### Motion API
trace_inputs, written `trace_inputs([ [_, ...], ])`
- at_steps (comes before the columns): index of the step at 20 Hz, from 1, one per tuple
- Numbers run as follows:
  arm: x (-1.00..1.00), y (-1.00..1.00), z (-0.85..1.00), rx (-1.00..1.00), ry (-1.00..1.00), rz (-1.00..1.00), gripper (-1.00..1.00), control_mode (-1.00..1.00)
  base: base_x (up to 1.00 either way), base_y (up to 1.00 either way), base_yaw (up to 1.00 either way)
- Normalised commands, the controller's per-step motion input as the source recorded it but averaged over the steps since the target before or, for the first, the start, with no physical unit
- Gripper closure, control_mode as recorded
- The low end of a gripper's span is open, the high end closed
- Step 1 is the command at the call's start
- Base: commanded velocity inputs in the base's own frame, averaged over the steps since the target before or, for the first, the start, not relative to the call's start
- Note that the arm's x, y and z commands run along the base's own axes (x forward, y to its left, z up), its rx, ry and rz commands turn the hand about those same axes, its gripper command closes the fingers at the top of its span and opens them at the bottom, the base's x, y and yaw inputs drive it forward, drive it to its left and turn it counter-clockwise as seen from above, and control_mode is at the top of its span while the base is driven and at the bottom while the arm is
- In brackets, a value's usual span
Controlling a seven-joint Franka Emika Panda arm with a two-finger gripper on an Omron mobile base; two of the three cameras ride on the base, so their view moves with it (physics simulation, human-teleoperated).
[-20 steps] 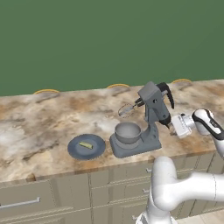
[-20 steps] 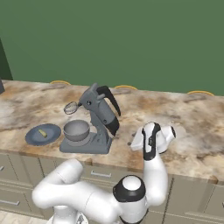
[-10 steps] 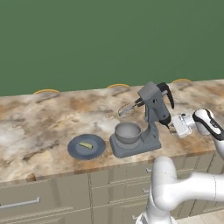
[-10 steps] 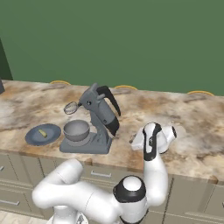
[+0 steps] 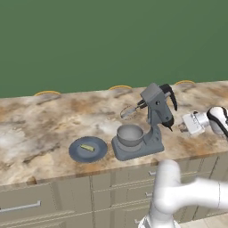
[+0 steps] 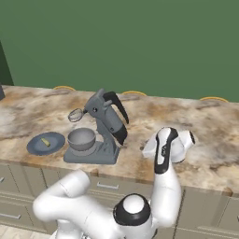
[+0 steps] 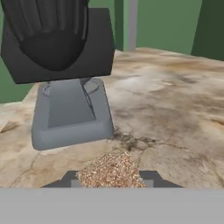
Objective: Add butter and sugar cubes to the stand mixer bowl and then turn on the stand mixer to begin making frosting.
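Observation:
The dark grey stand mixer (image 5: 153, 116) (image 6: 106, 127) stands on the counter with its head tilted up and its whisk raised. The silvery stand mixer bowl (image 5: 130, 135) (image 6: 81, 138) sits on its base. The butter (image 5: 87, 147) (image 6: 45, 141) lies on a blue-grey plate (image 5: 100, 152) (image 6: 56, 145) left of the mixer. My gripper (image 5: 182, 126) (image 6: 145, 149) (image 7: 109, 178) hovers low over the counter to the right of the mixer, pointing at its back (image 7: 61, 57). It is shut on a brown speckled sugar cube (image 7: 110, 169).
The marbled counter (image 5: 40, 129) (image 6: 214, 126) runs wide to both sides against a green wall. Yellow-rimmed discs (image 5: 119, 87) lie along the counter's back edge. Drawers sit below the front edge (image 5: 53, 196).
My hand has drifted slightly to the right with the cube still in it. Mixer, bowl, plate and butter have not moved.

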Motion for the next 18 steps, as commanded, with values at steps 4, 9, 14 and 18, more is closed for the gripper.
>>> trace_inputs([
  [4, -0.94, 0.0, 0.66, -0.04, 0.0, -0.11, 1.0, -1.0, 0.0, 0.0, 0.0],
  [9, -0.99, 0.13, 0.59, -0.03, 0.0, -0.08, 1.0, -1.0, 0.0, 0.0, 0.0],
  [14, -0.91, 0.6, 0.46, -0.04, 0.0, -0.08, 1.0, -1.0, 0.0, 0.0, 0.0],
  [18, -0.73, 0.88, 0.45, -0.06, 0.0, -0.13, 1.0, -1.0, 0.0, 0.0, 0.0],
])
